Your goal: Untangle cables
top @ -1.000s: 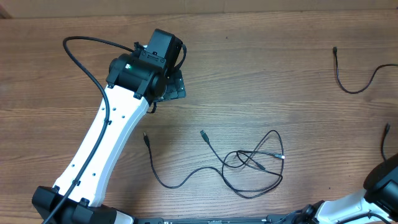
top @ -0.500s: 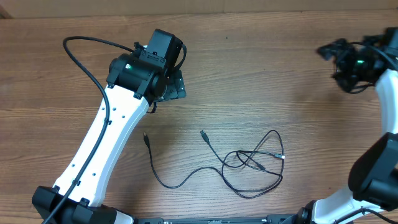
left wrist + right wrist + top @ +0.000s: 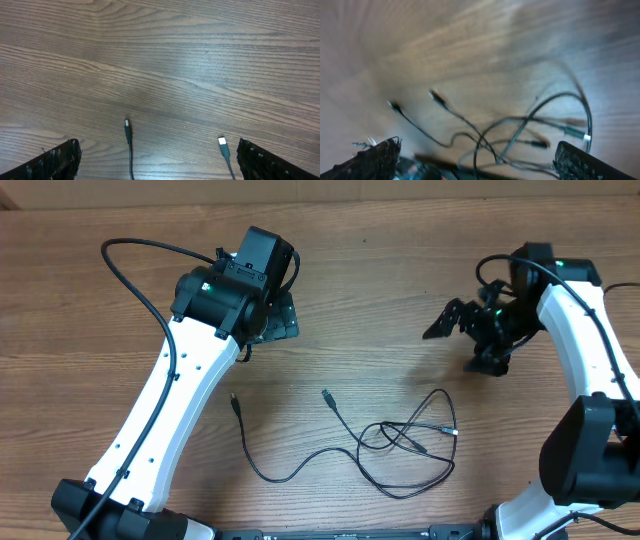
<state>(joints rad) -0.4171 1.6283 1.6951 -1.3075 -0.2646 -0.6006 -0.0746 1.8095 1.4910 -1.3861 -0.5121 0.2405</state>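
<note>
So, both pincers are released, gripping nothing. The cables (image 3: 404,438) lie in a loose tangle on the wooden surface (image 3: 400,270), front middle. The right pincer (image 3: 468,340) hangs just behind the tangle, and the left pincer (image 3: 160,161) sits well off to the left.

View smeared throughout. Thin black cables (image 3: 560,95) looped and crossed over one another on the brown wood-grain desk (image 3: 470,40), two dark plug ends (image 3: 393,106) trailing left, a pale connector (image 3: 587,136) at right. Right pincer (image 3: 480,164) spread wide, black fingertips (image 3: 377,160) at the near corners.
</note>
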